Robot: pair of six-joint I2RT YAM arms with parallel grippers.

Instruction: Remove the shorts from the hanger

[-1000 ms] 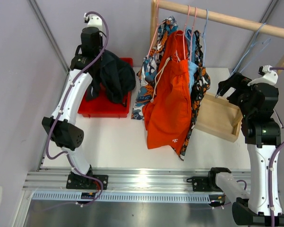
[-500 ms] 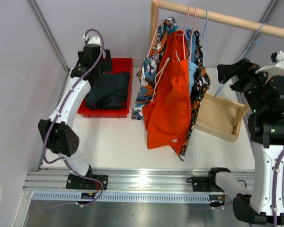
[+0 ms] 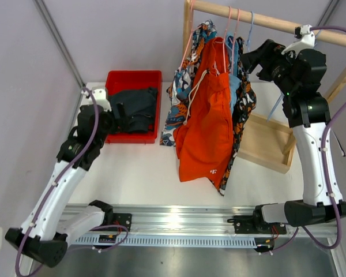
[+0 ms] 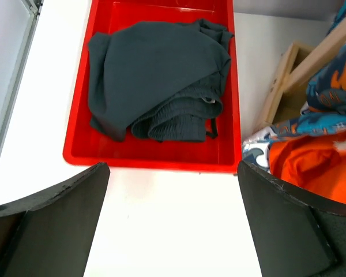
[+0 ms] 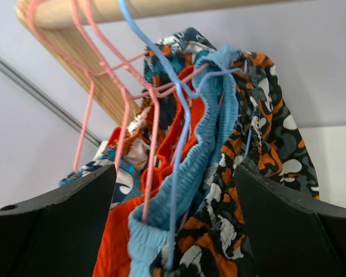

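Black shorts (image 4: 155, 75) dropped in red tray (image 4: 155, 160), L tool (image 4: 173, 190) wide apart, empty, R tool (image 5: 173, 179) up at hangers (image 5: 179, 95), apart, empty

arms (image 3: 312, 161): white links, black joints | cables (image 3: 337, 30): purple | fingers (image 4: 288, 231): black

Crumpled black fabric shorts (image 4: 155, 63) are lying in the rectangular red plastic tray (image 4: 150, 160), at twelve o'clock from my left claw (image 4: 170, 173).
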